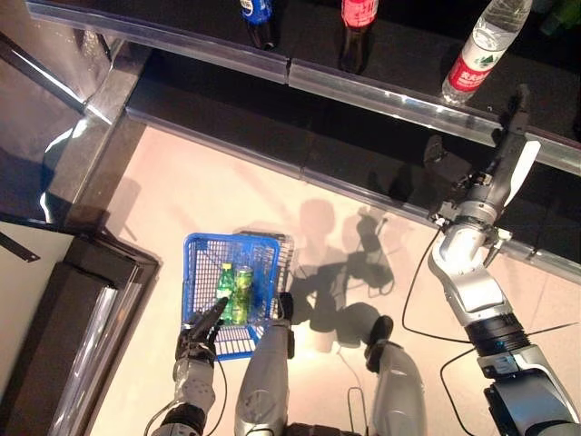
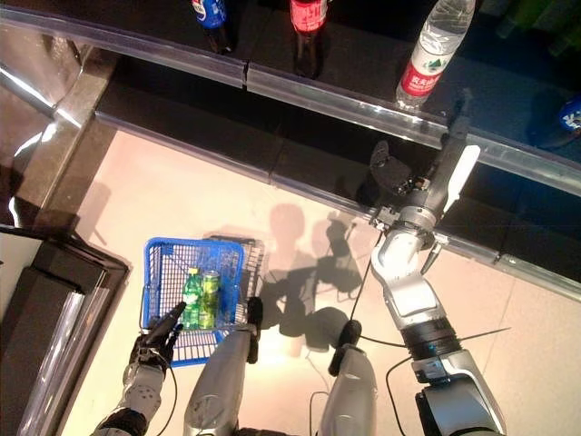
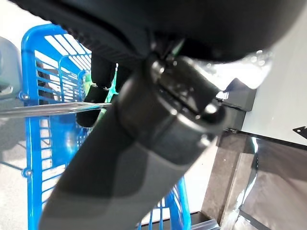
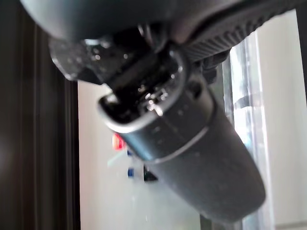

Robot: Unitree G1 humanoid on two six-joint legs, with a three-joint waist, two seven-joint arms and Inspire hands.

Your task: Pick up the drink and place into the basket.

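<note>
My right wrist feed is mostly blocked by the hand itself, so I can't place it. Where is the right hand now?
Observer: The right hand is raised at the front edge of the shelf, just below a clear water bottle with a red label, and is not touching it.
Operator: Is it holding anything?
Observer: No, its fingers are straight and empty.
Operator: And the basket?
Observer: The blue basket is low on the left, at the left hand, with a green bottle and a green can already inside.
</note>
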